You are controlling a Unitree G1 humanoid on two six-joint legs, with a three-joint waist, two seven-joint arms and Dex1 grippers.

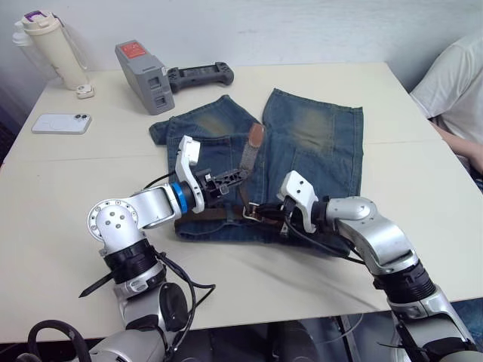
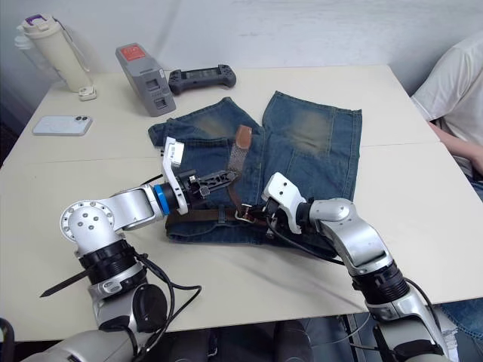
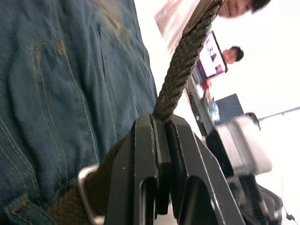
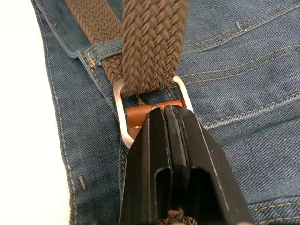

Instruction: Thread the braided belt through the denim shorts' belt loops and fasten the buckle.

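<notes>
The denim shorts (image 1: 309, 143) lie flat on the table, waistband toward me. The braided belt (image 1: 247, 162) runs along the waistband, through a belt loop (image 4: 101, 51), passes through the silver buckle (image 4: 119, 115) and rises away from me to its tan leather tip (image 1: 256, 136). My left gripper (image 1: 240, 176) is shut on the raised strap just above the waistband. My right gripper (image 1: 266, 213) is shut on the buckle's leather end (image 4: 143, 112), holding it against the denim. The two grippers sit about ten centimetres apart.
A grey box (image 1: 143, 75) and a black controller (image 1: 200, 75) lie at the table's far side, a cream bottle (image 1: 53, 49) and a phone (image 1: 62, 123) at far left. A person in a light shirt (image 1: 453, 83) sits at the right edge.
</notes>
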